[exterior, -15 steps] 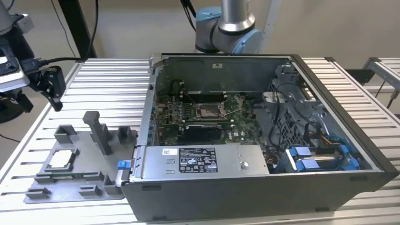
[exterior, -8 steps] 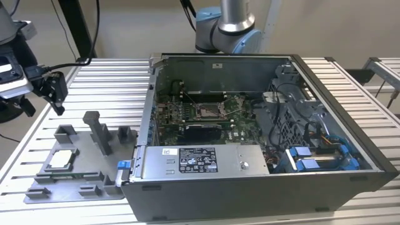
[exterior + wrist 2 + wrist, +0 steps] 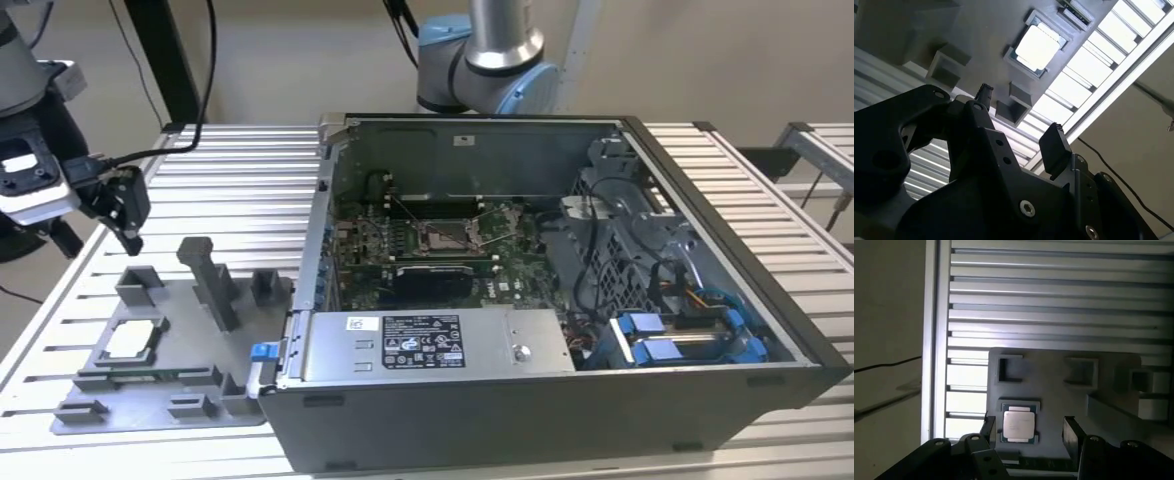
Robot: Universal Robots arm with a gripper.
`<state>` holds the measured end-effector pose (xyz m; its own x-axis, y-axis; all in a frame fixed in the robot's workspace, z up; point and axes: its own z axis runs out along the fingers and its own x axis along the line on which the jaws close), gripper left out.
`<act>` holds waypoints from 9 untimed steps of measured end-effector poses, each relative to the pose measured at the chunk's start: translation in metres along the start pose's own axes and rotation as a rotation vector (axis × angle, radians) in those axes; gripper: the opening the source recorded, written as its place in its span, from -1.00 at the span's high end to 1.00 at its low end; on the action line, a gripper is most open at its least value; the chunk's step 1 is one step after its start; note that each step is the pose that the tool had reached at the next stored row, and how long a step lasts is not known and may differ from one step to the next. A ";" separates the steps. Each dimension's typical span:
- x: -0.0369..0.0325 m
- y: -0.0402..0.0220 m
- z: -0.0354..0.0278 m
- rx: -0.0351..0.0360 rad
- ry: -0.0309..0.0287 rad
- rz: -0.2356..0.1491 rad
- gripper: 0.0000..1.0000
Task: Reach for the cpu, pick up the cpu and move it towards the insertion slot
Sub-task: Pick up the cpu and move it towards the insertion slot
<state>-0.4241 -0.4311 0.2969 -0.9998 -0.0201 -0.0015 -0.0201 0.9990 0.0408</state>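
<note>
Nearest in the ext. view, at its front left, a grey fixture plate (image 3: 174,395) lies on the slatted alu bench (image 3: 227,170), w/ several upright blocks on it. The cpu (image 3: 131,340) sits flat in a square pocket of that plate, pale metal face up.

Above the plate's far side hangs the pincer (image 3: 127,225), clear of the cpu and w/ nothing in it. Its fingers (image 3: 1071,432) are spread wide. In the first wrist view the cpu (image 3: 1019,424) lines up w/ the gap btw. them, lower down, no contact. In the second wrist view the cpu (image 3: 1038,47) lies beyond the pincer (image 3: 1019,108), in its pocket.

Just beside the plate, on the ext. view's right, is an open PC case (image 3: 534,420), w/ a silver power supply box (image 3: 427,345) along its near edge and blue parts (image 3: 667,345) toward the near right corner. Deeper in is the green board (image 3: 514,255). On it a larger black rectangular opening (image 3: 430,285) comes first. Just behind that is the insertion slot (image 3: 447,237), a shiny square frame w/ dark centre, well apart from cpu and pincer.

Farthest back, behind the case, is the arm's grey-and-blue joint (image 3: 481,55).
</note>
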 end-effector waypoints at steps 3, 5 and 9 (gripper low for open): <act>0.0000 -0.0002 0.0054 0.0000 0.0000 0.000 -1.00; 0.0001 -0.0004 0.0090 0.0000 0.0000 0.000 -1.00; 0.0002 -0.0008 0.0164 0.0000 0.0000 0.000 -1.00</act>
<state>-0.4243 -0.4312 0.2805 -0.9998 -0.0200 -0.0015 -0.0201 0.9990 0.0408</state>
